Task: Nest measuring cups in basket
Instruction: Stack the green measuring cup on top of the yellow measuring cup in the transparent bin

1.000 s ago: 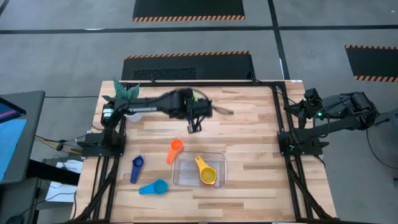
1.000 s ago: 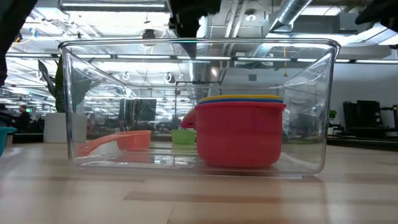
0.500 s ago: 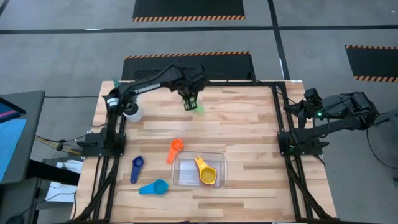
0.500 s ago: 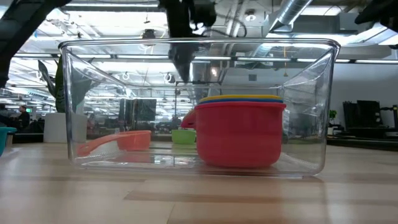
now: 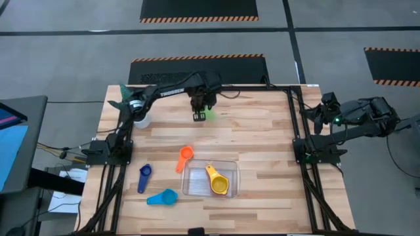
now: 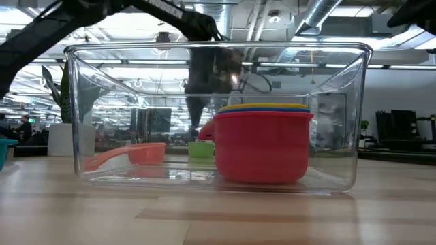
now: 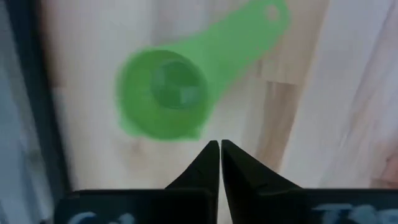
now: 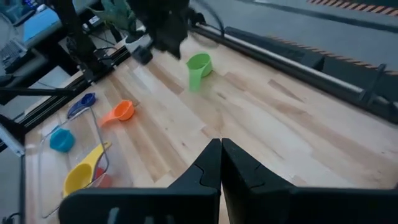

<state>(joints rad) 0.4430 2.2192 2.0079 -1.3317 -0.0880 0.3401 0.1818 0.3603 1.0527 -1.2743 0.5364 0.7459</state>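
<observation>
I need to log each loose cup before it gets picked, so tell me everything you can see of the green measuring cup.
The green measuring cup is a small round scoop of matte green plastic with a short flat handle that has a hole at its tip. It sits upright, mouth up and empty, on the wooden table near the far edge. The left end effector is over it with fingers shut, not gripping it. Nothing else touches it.

Green measuring cup (image 5: 207,115) on pale striped wood table (image 5: 262,131), orange cup (image 5: 184,157), navy cup (image 5: 144,177), light blue cup (image 5: 163,197), yellow cup (image 5: 216,181) over red cup (image 6: 262,148) inside clear basket (image 5: 231,168), dark arms, white pot (image 5: 139,120)
</observation>
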